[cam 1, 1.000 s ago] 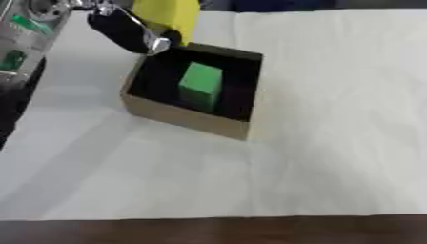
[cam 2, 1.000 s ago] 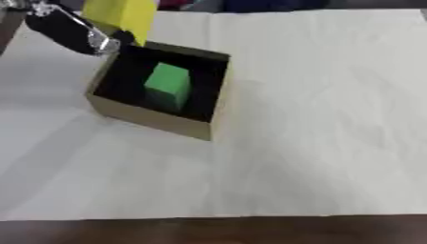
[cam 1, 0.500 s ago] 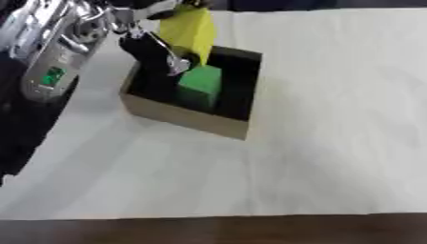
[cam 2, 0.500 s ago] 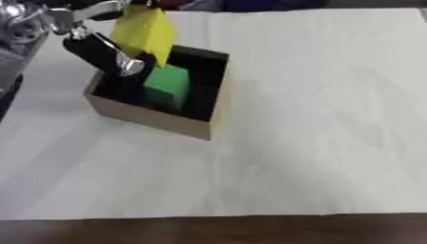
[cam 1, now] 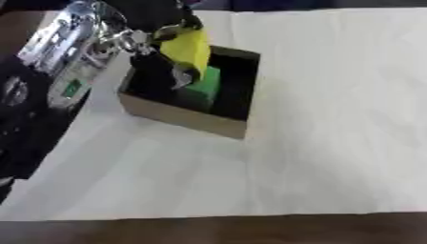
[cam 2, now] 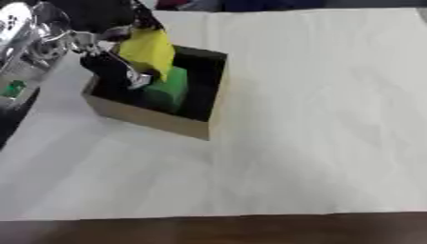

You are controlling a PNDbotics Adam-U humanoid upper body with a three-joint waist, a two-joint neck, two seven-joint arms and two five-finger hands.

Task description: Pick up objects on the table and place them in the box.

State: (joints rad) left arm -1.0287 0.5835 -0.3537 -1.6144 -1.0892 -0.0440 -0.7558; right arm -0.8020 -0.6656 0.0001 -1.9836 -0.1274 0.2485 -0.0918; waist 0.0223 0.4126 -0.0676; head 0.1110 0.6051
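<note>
Lowering a yellow block [cam 1: 188,49] into the cardboard box [cam 1: 185,116] with left hand [cam 1: 158,62] fingers apparently curled around it, just above the green block [cam 1: 200,88] already inside, release already starting

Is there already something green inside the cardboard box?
Yes: a green block sits inside the box, while the left hand holds a yellow object above it.
</note>
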